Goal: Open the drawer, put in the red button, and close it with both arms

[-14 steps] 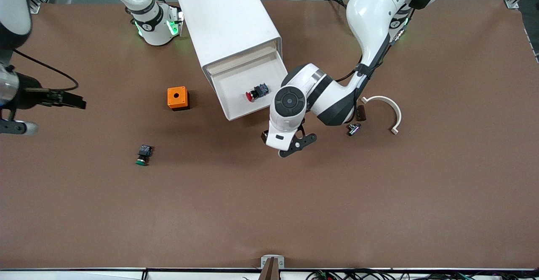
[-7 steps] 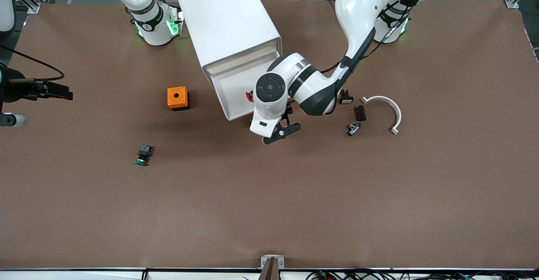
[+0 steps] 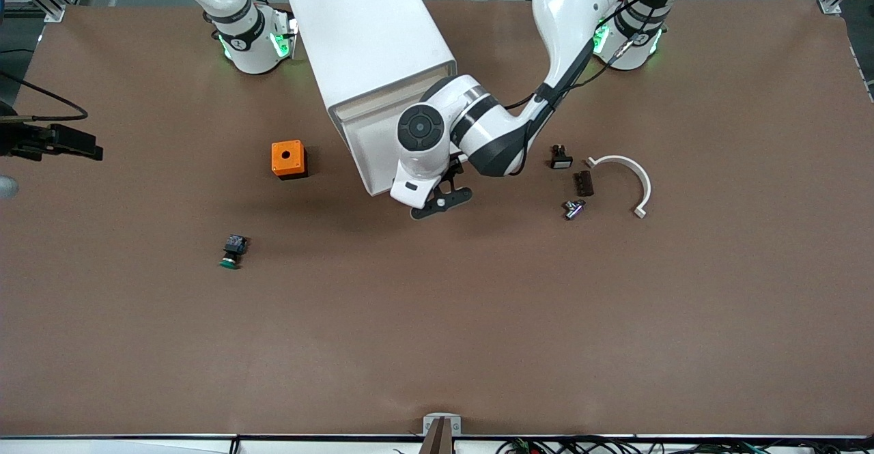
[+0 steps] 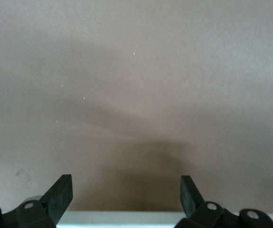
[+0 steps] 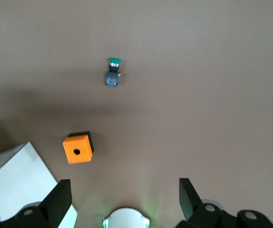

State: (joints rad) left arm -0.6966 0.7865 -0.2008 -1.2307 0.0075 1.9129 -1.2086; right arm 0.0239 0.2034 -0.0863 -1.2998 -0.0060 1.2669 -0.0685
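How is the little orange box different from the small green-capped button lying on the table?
The orange box with a round hole on top is a bigger plain cube; the green-capped button with a dark body is smaller and lies on its side, nearer the front camera. Both rest loose on the brown table, untouched.

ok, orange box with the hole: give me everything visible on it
The orange box is a small cube, plastic by the look, with a round dark hole centred in its top face and a darker base edge. It sits upright and flat on the brown table, apart from the white cabinet beside it, toward the right arm's end. Nothing touches it. The right wrist view shows it too.
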